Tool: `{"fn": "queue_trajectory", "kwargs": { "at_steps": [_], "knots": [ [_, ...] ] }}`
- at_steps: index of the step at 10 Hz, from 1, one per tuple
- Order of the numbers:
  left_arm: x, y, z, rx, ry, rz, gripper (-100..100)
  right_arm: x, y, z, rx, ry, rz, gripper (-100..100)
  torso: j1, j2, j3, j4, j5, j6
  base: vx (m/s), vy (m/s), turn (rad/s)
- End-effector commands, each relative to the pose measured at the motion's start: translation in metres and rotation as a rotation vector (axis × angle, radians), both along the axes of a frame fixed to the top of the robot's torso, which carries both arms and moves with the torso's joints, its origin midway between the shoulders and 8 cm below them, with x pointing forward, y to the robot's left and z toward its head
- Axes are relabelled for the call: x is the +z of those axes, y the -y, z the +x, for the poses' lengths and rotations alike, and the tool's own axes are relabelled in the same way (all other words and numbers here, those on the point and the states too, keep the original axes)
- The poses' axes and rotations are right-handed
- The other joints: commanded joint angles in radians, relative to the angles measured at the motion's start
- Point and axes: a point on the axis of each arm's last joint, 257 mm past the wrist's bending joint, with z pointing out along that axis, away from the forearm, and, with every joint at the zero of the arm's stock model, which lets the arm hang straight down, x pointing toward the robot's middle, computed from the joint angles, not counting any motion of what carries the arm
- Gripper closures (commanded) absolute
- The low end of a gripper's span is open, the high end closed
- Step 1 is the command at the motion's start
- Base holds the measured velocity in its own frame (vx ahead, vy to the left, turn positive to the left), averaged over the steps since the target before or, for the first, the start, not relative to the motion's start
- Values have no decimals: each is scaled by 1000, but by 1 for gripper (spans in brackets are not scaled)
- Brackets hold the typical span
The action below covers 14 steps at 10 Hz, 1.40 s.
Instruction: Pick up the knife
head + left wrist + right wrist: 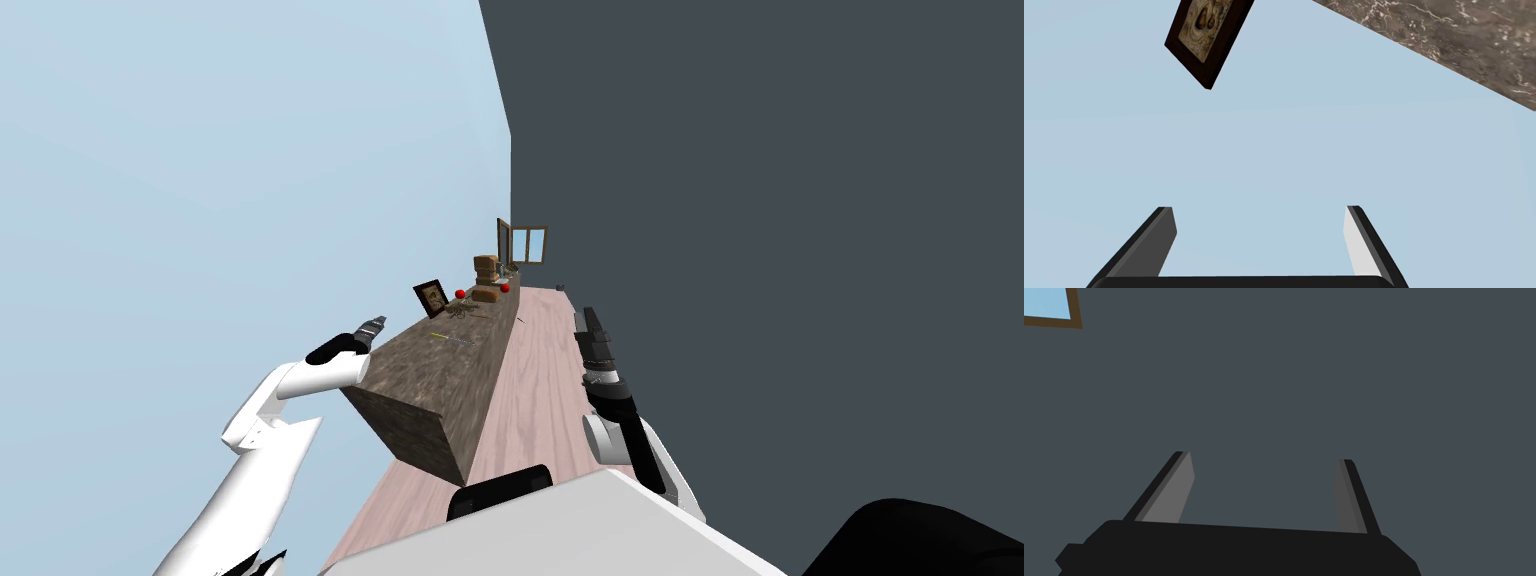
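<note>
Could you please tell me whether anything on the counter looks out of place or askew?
Nothing stands out. The knife lies flat on the counter, and the picture frame stands by the edge, looking undamaged. The overall slant is the camera's, not any object's.

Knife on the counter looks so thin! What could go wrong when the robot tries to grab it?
1. The knife lies flat on the counter, so the open left tool may scrape over it or push it away.
2. The left tool hangs beside the counter's edge, aimed at open space; swinging across low could hit that edge.
3. The picture frame stands beyond the knife; reaching too far might knock it over.
</note>
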Motion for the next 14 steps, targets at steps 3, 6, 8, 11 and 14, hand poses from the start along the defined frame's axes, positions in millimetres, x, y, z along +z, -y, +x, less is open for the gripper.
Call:
{"fn": "queue_trajectory", "kwargs": {
  "at_steps": [3,6,8,11,14],
  "knots": [
    [-15,-17,1,43,-100,-10,-100,0,0,0,0,0,0,0,1,0,0,0,0,0,39,-76,41],
    [-31,-27,-3,71,-183,-31,-100,0,0,0,0,0,0,0,2,0,0,0,0,0,40,-71,36],
    [-39,-28,-8,83,-217,-46,-100,0,0,0,0,0,0,0,0,-2,-1,-1,0,0,46,-64,18],
    [-59,-38,-12,105,-333,-78,-100,0,0,0,0,0,0,0,-1,-2,-1,-1,0,0,69,-91,47],
    [-78,-40,-20,118,-424,-113,-100,0,0,0,0,0,0,0,2,-2,-1,-1,0,0,61,-59,23]
  ]
}}
